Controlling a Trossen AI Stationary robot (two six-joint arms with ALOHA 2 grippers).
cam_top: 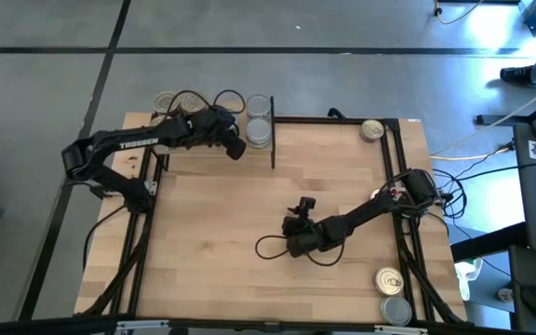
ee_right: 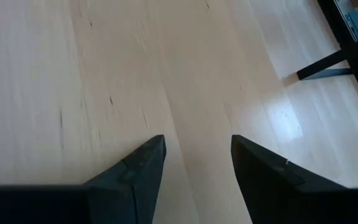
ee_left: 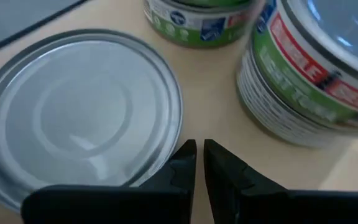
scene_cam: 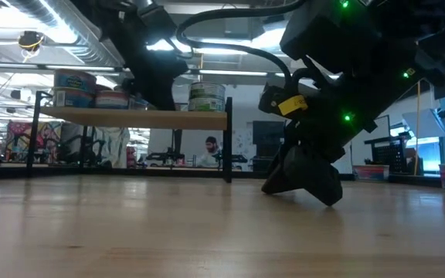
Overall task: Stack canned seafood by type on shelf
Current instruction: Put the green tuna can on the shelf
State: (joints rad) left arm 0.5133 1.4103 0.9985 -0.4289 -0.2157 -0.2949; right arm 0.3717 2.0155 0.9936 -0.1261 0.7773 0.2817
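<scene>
High view: the left gripper (cam_top: 234, 144) hangs over the shelf (cam_top: 207, 140) at 11 o'clock, among tins (cam_top: 259, 121).

Left wrist view: jaws nearly shut, empty, above a silver tin (ee_left: 79, 112).

Right wrist view: the right gripper (ee_right: 194, 162), half open, holds nothing over the table (ee_right: 73, 74).

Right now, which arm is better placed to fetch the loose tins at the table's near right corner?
The right. Its open, empty gripper rests mid-table, nearer the two tins by the near right corner. The left gripper, shut, is over the shelf at the far left.
</scene>
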